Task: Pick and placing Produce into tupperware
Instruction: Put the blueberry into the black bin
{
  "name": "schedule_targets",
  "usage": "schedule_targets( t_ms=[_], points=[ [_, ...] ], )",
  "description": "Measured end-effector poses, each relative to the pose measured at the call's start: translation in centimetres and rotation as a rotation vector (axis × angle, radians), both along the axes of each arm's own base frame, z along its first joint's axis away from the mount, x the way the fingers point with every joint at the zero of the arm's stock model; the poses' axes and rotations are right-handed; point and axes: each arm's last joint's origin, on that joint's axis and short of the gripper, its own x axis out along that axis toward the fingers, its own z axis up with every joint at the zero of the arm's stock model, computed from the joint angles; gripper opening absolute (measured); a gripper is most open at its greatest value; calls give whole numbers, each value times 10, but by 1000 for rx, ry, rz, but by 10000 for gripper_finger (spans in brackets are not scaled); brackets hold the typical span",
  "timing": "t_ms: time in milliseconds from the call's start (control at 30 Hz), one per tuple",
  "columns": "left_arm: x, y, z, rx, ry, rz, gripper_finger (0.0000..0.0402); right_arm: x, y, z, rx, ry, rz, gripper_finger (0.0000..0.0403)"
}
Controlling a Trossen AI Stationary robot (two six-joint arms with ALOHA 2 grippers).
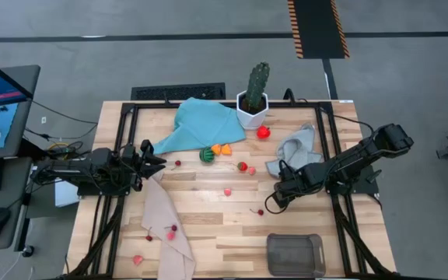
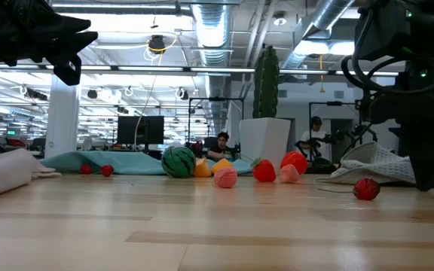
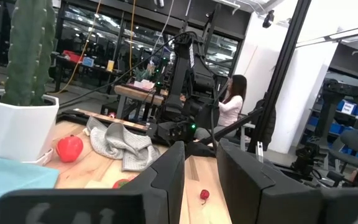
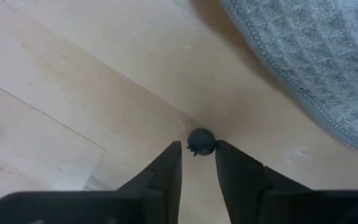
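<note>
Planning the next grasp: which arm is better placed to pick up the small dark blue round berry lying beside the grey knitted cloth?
Right. The right gripper hangs directly over the small dark blue round berry, jaws either side; the left gripper waits across the table.

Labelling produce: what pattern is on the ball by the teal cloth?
Dark and light green stripes on the ball; low view shows it best.

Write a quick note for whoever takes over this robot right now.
Left gripper: slightly open, empty, raised over the table's left side.
Right gripper: low at the table by the grey cloth, small dark berry at its tip; grip unconfirmed.
Tupperware: at the table edge on the right arm's side, looks empty.
Produce: scattered mid-table.
Done: nothing placed. Left: everything.
</note>
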Motion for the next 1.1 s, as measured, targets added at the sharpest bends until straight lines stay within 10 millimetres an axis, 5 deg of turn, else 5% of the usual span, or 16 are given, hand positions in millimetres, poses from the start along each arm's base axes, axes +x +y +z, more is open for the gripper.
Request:
schedule_targets(
  t_ms=[1100],
  points=[
    [0, 0, 0, -15, 0, -3, 85, 0, -1, 0, -25, -10, 45, 66]
  ],
)
